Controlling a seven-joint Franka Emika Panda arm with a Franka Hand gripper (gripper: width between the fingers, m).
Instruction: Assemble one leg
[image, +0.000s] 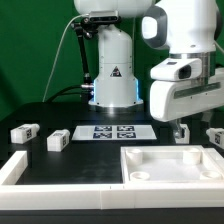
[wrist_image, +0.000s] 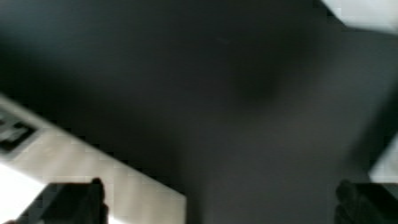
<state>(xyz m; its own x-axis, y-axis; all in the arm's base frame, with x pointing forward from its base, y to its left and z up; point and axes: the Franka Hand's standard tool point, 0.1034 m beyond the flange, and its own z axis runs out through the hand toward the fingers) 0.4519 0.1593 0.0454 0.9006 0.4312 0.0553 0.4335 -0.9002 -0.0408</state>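
Legs lie at both ends of the exterior view. The first leg (image: 24, 131) is near that view's left edge and the second leg (image: 57, 141) is just beside it, both on the dark counter (image: 50, 112). Next is the marker board (image: 110, 131), then the large white tray piece (image: 170, 165) nearer the camera. Near its far right corner the jaws hang spread wide, fingertips (wrist_image: 75, 200) gripping nothing. A third leg (image: 215, 136) lies at the right edge.

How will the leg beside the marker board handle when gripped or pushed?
The leg looks blocky and flat-faced, so it probably slides rather than rolls. It is squat, so unlikely to tip. It looks rigid and small, so likely light.
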